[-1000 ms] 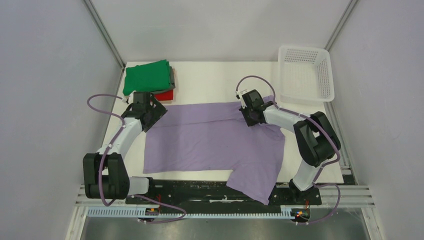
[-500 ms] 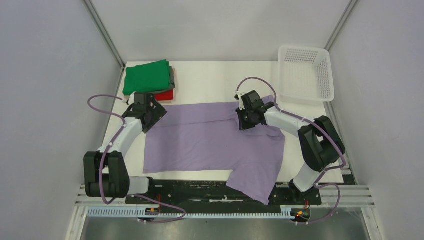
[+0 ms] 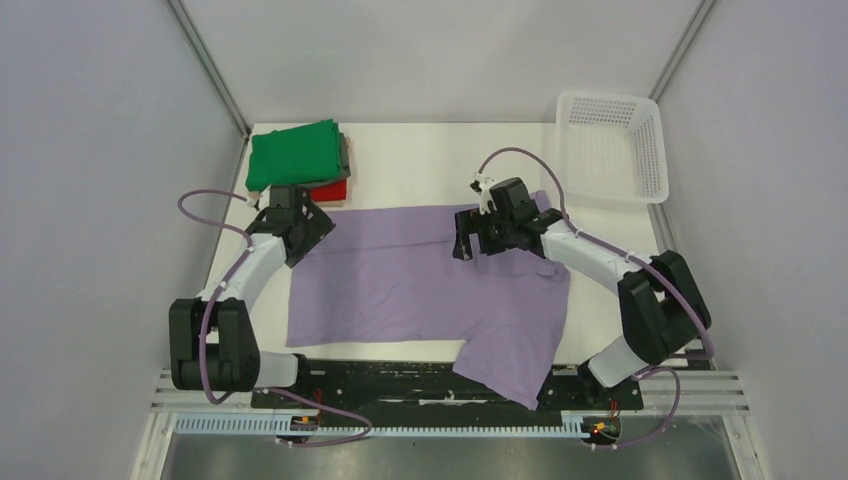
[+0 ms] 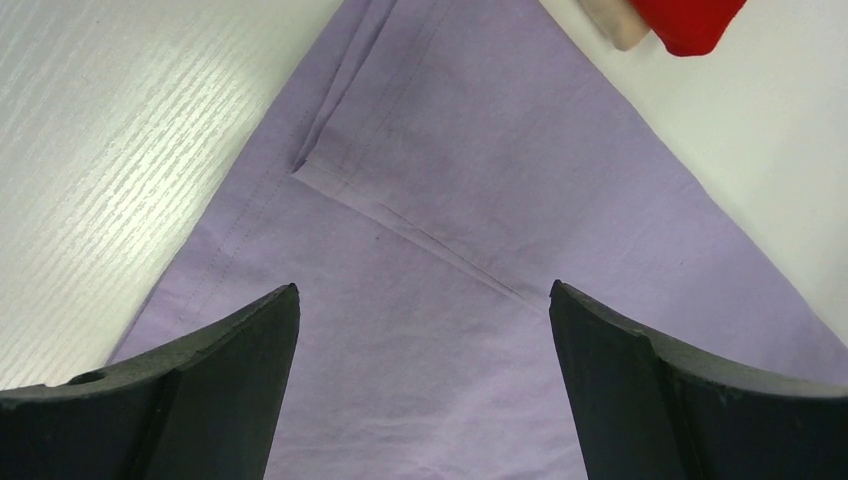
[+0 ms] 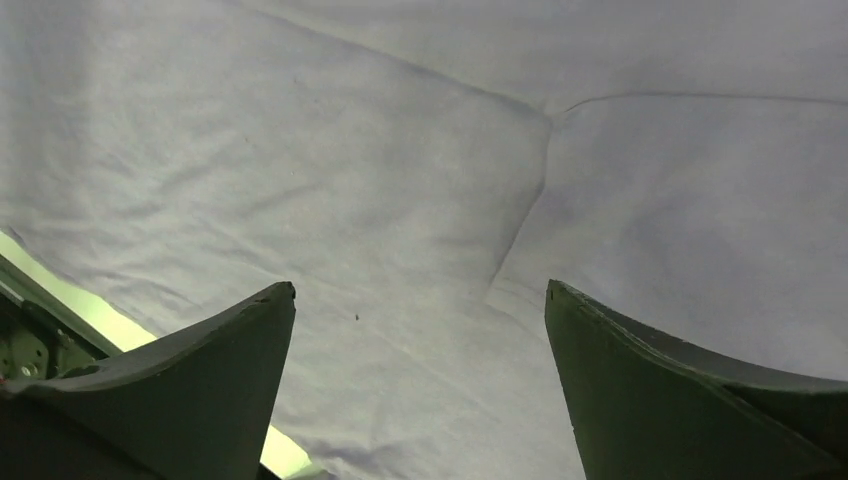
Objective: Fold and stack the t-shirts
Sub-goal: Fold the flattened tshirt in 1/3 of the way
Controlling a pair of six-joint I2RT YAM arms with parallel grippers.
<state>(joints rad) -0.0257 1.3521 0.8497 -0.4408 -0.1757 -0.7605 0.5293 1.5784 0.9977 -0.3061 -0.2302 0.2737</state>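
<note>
lavender shirt [image 3: 400, 285] flat mid-table, near-right part hanging over near edge, left gripper [image 4: 420, 300] jaws spread over its far-left hem corner, right gripper [image 5: 420, 300] jaws spread over its far folds, green shirt [image 3: 295, 155] topping far-left stack, table [image 3: 430, 160] strip beyond, basket [image 3: 607, 97] far right

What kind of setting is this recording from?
Probably a robot lab cell: plain grey walls enclose a white table, and a metal mounting rail runs along its near edge.
</note>
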